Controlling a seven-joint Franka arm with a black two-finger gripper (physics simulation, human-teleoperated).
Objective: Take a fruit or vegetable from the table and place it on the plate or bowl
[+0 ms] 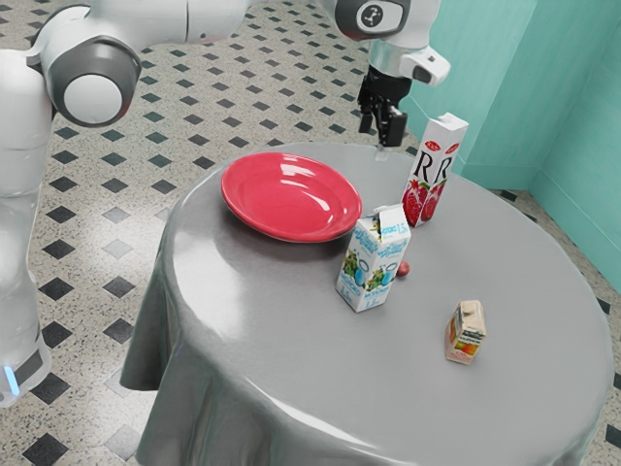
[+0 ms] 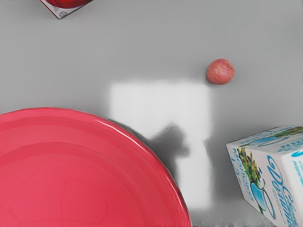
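1. My tool (image 1: 380, 136) hangs above the far side of the table (image 1: 291, 379), its two black fingers parted and nothing between them.
2. The small red fruit (image 1: 403, 269) lies on the grey cloth, just beside the milk carton (image 1: 374, 264) and partly hidden behind it in the exterior view. In the wrist view the small red fruit (image 2: 220, 71) sits alone on bare table (image 2: 142, 42), apart from the milk carton (image 2: 270, 175).
3. The red plate (image 1: 291, 196) rests on the table toward the exterior view's left, with nothing on it. The wrist view shows the rim of the red plate (image 2: 71, 175) close under my hand.
4. A strawberry carton (image 1: 434, 170) stands upright near the tool, on the exterior view's right of it. A corner of the strawberry carton (image 2: 64, 7) shows in the wrist view.
5. A small juice carton (image 1: 467, 332) stands nearer the front edge, well apart from the plate.
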